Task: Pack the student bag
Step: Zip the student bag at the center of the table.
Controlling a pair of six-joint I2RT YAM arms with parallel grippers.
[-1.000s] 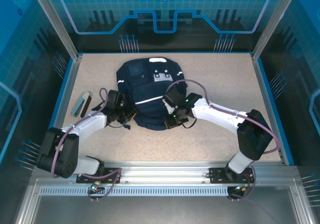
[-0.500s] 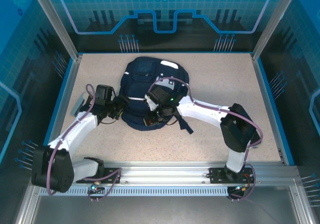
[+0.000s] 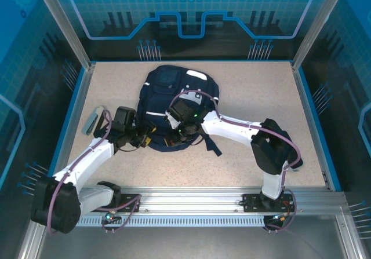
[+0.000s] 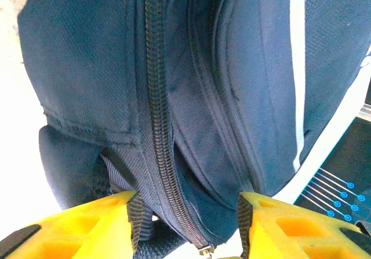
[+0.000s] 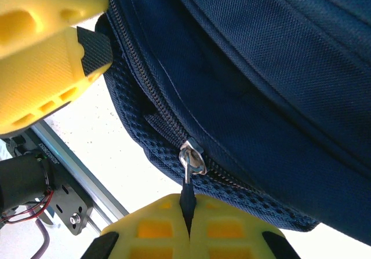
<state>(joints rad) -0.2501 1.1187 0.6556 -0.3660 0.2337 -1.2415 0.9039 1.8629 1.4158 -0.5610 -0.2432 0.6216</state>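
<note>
Pinching the zipper pull (image 5: 192, 159) on the student bag (image 5: 272, 62) with my closed right gripper (image 5: 188, 219); my left gripper (image 4: 185, 205) straddles the zip (image 4: 157, 120), half-open.

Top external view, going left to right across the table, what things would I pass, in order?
Flat grey item → left arm's wrist → student bag → right arm's elbow. I've left out the right arm's fingers because they overlap the bag.
</note>
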